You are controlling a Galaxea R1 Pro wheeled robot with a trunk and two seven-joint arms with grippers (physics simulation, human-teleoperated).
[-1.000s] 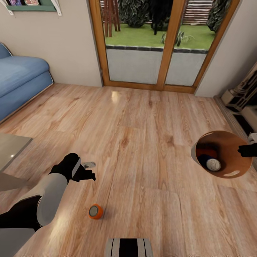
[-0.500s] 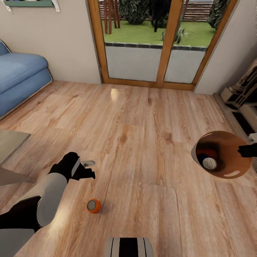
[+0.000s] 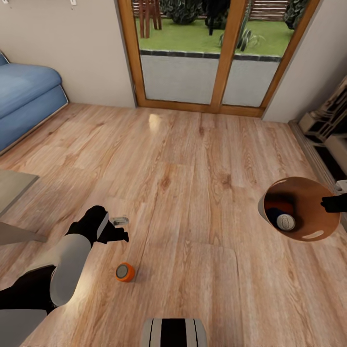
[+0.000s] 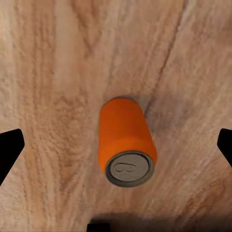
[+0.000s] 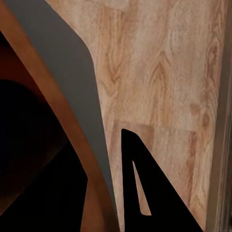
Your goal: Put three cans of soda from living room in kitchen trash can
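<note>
Glossy wood-plank floor (image 3: 202, 159); matt orange can (image 4: 126, 140)

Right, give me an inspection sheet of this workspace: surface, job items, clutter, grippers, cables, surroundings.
Surface: light wood plank floor, bare around the can.
Job's things: orange soda can stands upright on the floor, alone; trash can is held off the floor, with a blue can and an orange can inside.
Clutter: nothing seen.
Grippers: left gripper open, above and just beyond the orange soda can, fingers wide apart in the left wrist view; right gripper shut on the trash can's rim.
Cables: nothing seen.
Surroundings: blue sofa at far left, glass doors ahead, low table corner near the left arm.
</note>
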